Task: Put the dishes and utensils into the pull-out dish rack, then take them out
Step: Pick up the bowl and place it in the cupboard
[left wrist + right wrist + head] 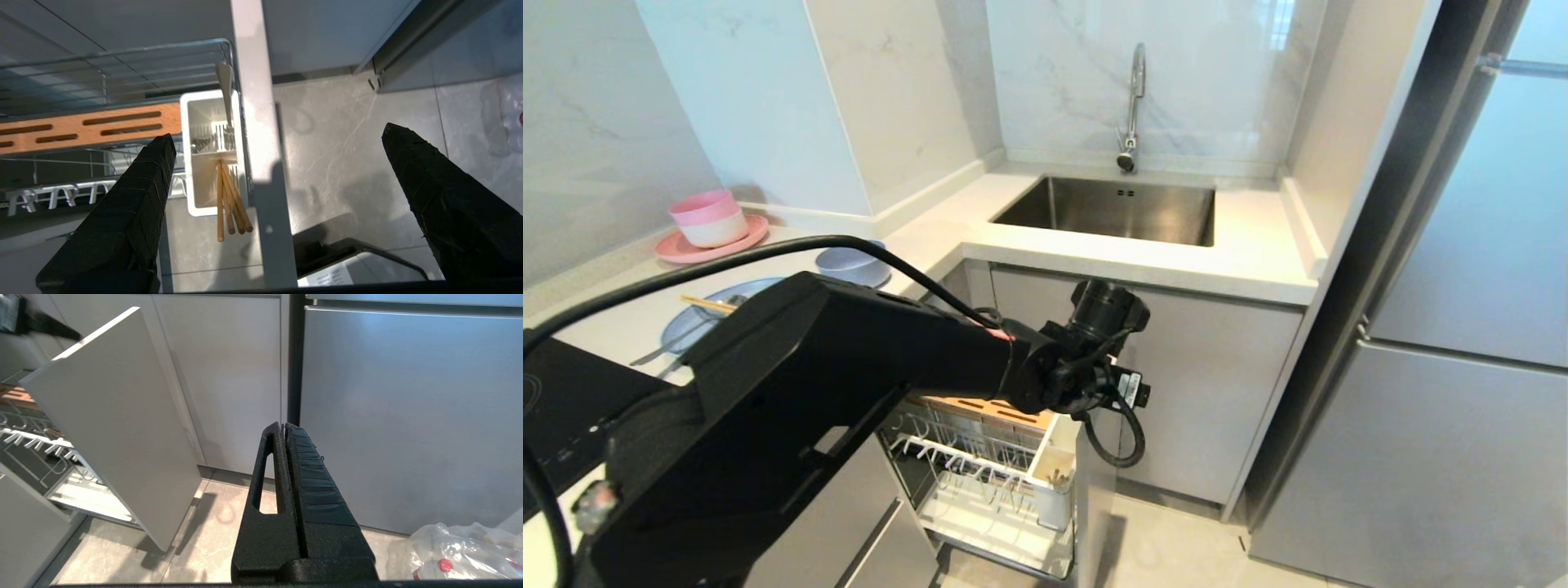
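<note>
The left gripper (278, 139) hangs above the pulled-out rack (980, 469), its two black fingers (135, 196) spread wide and holding nothing. Seen from the left wrist, one finger lies over the end of the wooden bar (90, 130) and the other over the grey floor (339, 134), with the front panel (261, 163) running between them. In the head view the left arm (792, 408) reaches across from the left and covers much of the rack; the gripper itself is hidden there behind the wrist.

Just beside the panel sits the white caddy (195, 122). Several light-brown sticks (229, 200) stand in one of its compartments, leaning together, and a few metal utensils stand in the neighbouring one. The rack's wire slots (956, 457) hold no dishes, and a white tray (1005, 523) lies at the bottom.

On the counter (621, 327) to the left lies the blue plate (690, 322), with chopsticks (707, 305) resting across it and a slim utensil, hard to make out, at its near edge. The grey-blue bowl (849, 265) stands just behind the plate. Further back a pink-and-white bowl (709, 218) sits on a pink plate (711, 245). The sink (1115, 208) lies in the corner with the tap (1131, 106) over it.

The right gripper (284, 430) is low beside the rack, its fingers pressed together on nothing, facing the cabinet doors (229, 375). A crumpled plastic bag (453, 547) lies on the floor near it.
</note>
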